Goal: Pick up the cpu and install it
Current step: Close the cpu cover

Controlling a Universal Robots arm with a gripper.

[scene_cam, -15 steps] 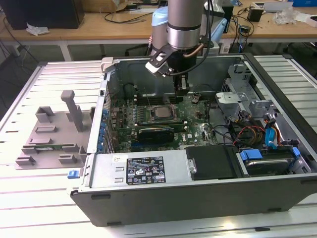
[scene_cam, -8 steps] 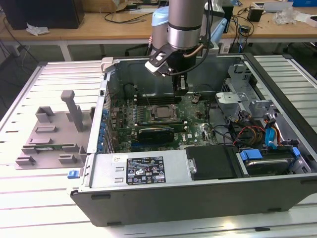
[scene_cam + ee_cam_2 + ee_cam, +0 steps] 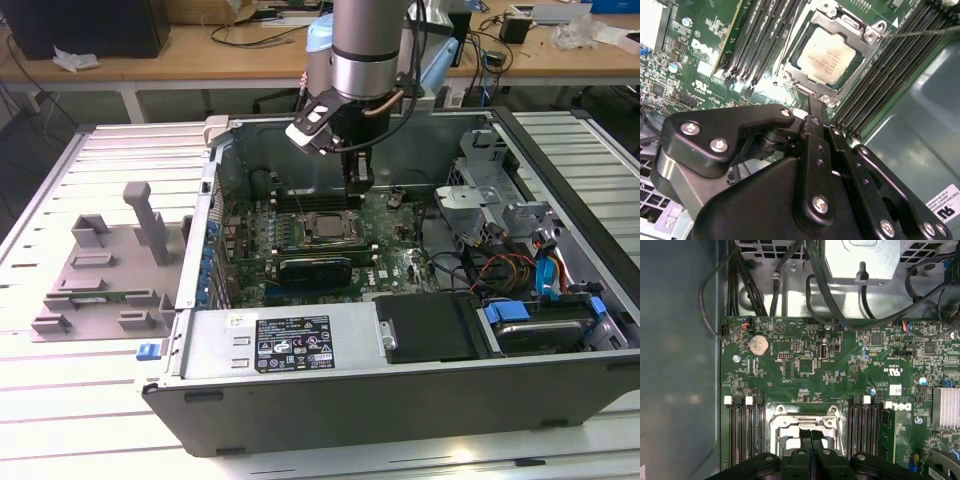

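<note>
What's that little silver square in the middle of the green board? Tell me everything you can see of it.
That is the cpu: a small, flat square chip with a pale, dull silver metal top and faint print. It lies level in its socket on the board, the socket's bright metal frame bordering its edges. The claw, shut, hangs by the socket's edge, not holding it.

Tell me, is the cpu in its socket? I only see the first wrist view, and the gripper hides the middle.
Observer: Yes. In the second wrist view the cpu lies flat inside the socket's metal frame.
Operator: What's outside the computer?
Observer: In the exterior view, a grey plastic fixture sits on the slatted table, at the exterior view's left of the open case.
</note>
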